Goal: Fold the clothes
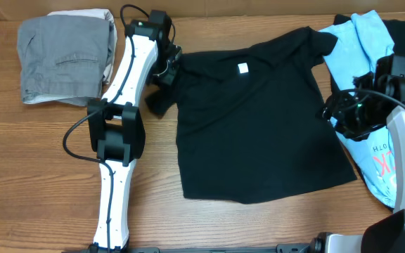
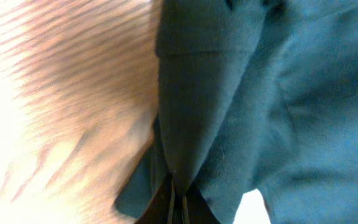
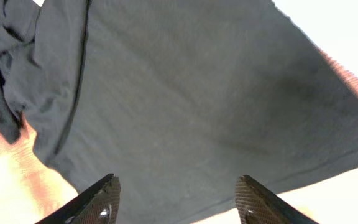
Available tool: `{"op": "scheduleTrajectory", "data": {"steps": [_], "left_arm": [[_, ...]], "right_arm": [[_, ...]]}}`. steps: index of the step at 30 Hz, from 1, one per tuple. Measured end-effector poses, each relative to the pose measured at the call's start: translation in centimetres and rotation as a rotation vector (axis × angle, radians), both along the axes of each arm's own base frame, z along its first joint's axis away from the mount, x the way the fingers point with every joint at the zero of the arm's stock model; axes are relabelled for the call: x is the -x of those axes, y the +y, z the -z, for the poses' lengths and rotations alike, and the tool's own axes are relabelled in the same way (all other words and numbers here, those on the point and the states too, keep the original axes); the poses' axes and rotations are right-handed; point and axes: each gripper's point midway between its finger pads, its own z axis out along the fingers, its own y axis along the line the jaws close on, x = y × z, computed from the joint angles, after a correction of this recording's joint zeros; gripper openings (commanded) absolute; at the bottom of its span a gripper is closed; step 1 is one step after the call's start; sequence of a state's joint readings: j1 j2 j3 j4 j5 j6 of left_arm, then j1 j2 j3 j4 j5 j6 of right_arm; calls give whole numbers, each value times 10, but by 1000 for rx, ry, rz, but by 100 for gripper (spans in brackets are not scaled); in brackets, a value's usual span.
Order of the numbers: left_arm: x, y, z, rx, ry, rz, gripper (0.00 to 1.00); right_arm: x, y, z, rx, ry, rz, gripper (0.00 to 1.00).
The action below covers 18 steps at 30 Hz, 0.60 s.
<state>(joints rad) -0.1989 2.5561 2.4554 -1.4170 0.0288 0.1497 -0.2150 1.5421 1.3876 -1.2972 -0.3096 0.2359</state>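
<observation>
I'm starting the first fold of the black T-shirt (image 1: 252, 133), which is lying spread on the surface (image 1: 48, 176). The left end effector (image 2: 178, 200) is clenching its sleeve (image 1: 159, 102). The right end effector (image 3: 179, 202) is hanging released over the shirt's opposite edge and, I judge, needs to pinch before lifting.

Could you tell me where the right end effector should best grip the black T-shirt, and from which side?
Probably the right sleeve, mirroring the left end effector, shut on the other sleeve. The black T-shirt lies flat, so the open right end effector should come low from the outer edge, by the light blue tee, pinching the loose hem.
</observation>
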Motion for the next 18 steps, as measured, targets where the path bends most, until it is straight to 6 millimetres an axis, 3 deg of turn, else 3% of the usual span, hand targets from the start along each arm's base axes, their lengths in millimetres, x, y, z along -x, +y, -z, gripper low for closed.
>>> {"op": "scheduleTrajectory", "data": {"steps": [4, 9, 18], "left_arm": [[4, 13, -65, -6, -49, -82, 4], [-8, 41, -144, 47, -246, -222, 4], [9, 93, -226, 78, -417, -358, 4]], "right_arm": [[14, 13, 3, 1, 64, -35, 61], [26, 23, 8, 20, 121, -62, 61], [44, 26, 49, 24, 209, -23, 62]]}}
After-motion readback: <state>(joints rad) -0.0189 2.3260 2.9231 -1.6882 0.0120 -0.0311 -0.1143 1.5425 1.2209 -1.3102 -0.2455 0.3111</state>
